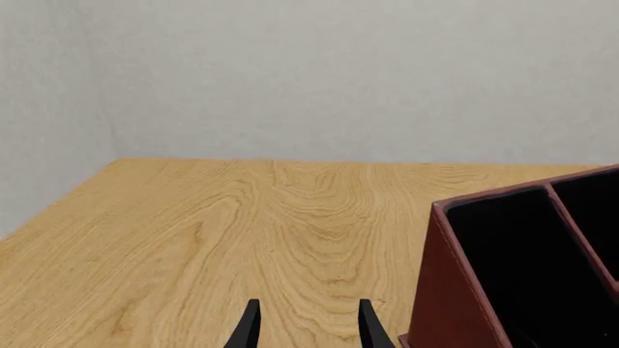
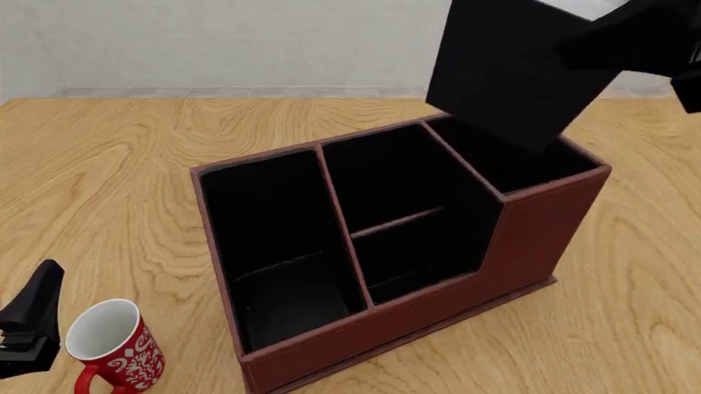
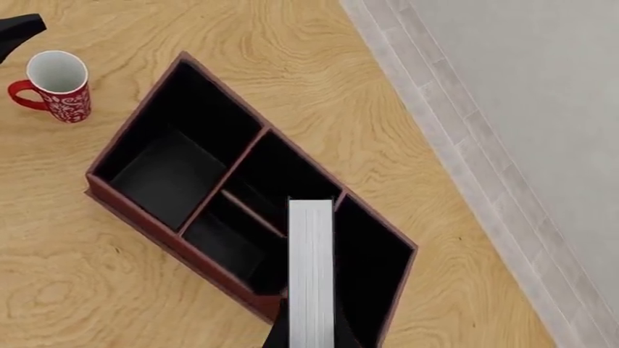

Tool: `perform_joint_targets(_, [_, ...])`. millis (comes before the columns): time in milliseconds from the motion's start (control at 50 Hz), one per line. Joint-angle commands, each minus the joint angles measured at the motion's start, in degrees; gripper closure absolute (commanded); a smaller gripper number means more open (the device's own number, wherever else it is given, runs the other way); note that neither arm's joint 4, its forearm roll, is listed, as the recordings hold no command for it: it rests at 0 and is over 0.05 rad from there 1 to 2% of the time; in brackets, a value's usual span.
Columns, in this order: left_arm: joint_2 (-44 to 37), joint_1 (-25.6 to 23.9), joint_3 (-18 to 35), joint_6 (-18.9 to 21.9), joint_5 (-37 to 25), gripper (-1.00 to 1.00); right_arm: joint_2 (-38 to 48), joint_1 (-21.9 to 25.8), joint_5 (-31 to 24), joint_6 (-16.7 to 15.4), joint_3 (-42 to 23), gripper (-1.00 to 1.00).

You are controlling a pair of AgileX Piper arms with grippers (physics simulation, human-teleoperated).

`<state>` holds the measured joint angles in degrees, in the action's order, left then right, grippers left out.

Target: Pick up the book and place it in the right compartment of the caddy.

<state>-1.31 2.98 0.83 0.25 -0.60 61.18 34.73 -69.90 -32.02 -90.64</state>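
Observation:
The black book [image 2: 510,70] is clamped in my right gripper [image 2: 629,45] and hangs tilted over the caddy [image 2: 428,328]. Its lower corner is just above the right compartment [image 2: 520,164]. In the right wrist view the book's white page edge [image 3: 312,275] runs between the fingers, over the wall between the middle section and the right compartment [image 3: 372,268]. The compartments look empty. My left gripper [image 2: 33,320] is low at the front left, away from the caddy. In the left wrist view it [image 1: 309,330] is open and empty, with the caddy's wall [image 1: 450,290] beside it.
A red and white mug [image 2: 110,345] stands upright on the table, between my left gripper and the caddy's front left corner; it also shows in the right wrist view [image 3: 58,80]. A pale wall borders the table's far edge.

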Motion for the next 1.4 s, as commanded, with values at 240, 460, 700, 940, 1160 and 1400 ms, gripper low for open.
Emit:
perform_joint_targets(240, [0.1,-0.6,0.1,0.0,-0.3,-1.00,-5.1,-7.2,0.0,1.5,1.4,1.00])
perform_joint_targets(460, [-0.5,-0.6,-0.2,0.1,0.5,-1.00,-5.2,-7.6,0.0,2.0,1.4,1.00])
perform_joint_targets(700, [-0.5,-0.6,-0.2,0.1,0.5,-1.00,-5.2,-7.6,0.0,2.0,1.4,1.00])
perform_joint_targets(940, [-0.2,-0.6,-0.1,0.0,0.3,-1.00,-5.0,-7.8,0.0,2.1,1.5,1.00])
perform_joint_targets(1160, [-0.2,-0.6,0.0,0.1,0.1,-1.00,-3.5,-8.9,0.0,2.6,0.4,1.00])
perform_joint_targets(1400, [0.3,-0.6,0.1,0.1,-0.3,-1.00,-1.1,-9.7,0.0,3.0,-0.7,1.00])
